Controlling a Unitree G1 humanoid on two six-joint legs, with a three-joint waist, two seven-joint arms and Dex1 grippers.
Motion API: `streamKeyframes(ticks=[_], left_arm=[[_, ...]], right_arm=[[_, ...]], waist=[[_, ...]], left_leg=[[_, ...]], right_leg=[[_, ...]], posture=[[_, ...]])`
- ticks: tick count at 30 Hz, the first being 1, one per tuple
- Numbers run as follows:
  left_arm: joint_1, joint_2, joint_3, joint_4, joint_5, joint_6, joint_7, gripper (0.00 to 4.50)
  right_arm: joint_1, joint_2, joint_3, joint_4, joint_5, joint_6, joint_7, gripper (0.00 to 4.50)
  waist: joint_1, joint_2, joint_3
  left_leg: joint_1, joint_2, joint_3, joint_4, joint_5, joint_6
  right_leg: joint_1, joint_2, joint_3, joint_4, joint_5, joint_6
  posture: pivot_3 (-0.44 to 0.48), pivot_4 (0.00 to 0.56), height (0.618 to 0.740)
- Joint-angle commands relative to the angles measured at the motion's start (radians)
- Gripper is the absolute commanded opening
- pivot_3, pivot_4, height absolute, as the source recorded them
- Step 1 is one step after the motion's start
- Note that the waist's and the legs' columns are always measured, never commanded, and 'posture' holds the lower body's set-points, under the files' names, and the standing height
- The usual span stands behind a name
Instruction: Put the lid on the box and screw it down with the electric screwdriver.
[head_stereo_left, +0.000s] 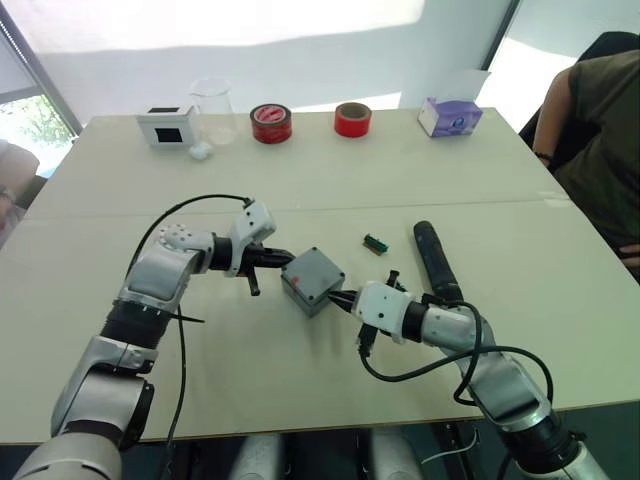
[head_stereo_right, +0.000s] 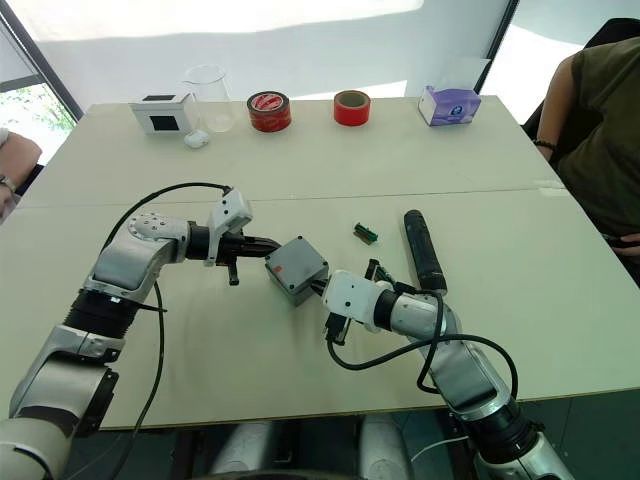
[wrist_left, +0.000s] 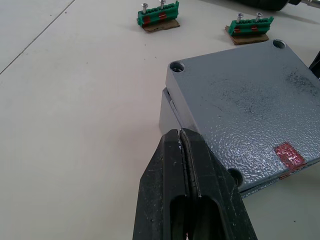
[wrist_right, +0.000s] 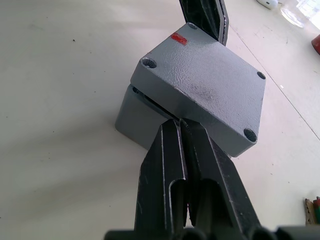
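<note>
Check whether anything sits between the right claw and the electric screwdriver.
A green screw holder sits between them. The electric screwdriver lies on the table just beyond the right claw, which is shut at the lid. The other green screw holder lies off to the side.

Speckled grey lid (wrist_left: 250, 105) (red mark (wrist_left: 289, 154)), black screwdriver (head_stereo_left: 437, 262).

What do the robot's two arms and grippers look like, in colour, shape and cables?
Both arms have rounded silver-grey shells with black joints and a white wrist unit. A loose black cable loops beside each arm. The left gripper and the right gripper each have two narrow black fingers that taper toward the tip, with a matte, slightly scuffed surface.
</note>
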Motion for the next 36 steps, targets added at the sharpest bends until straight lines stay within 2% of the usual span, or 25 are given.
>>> streamKeyframes(ticks=[1, 36], left_arm=[[-0.007, -0.019, -0.012, -0.039, -0.015, -0.007, -0.018, 0.0], [-0.03, -0.002, -0.024, -0.003, 0.005, -0.027, -0.042, 0.0]], right_arm=[[-0.025, 0.004, -0.016, -0.022, 0.008, -0.009, -0.013, 0.08], [-0.016, 0.004, 0.001, -0.032, 0.002, -0.001, -0.017, 0.08]], waist=[[0.0, 0.0, 0.0], [0.0, 0.0, 0.0]], left_leg=[[0.0, 0.0, 0.0, 0.0, 0.0, 0.0], [0.0, 0.0, 0.0, 0.0, 0.0, 0.0]], right_leg=[[0.0, 0.0, 0.0, 0.0, 0.0, 0.0], [0.0, 0.0, 0.0, 0.0, 0.0, 0.0]], posture=[[0.0, 0.15, 0.74], [0.0, 0.15, 0.74]])
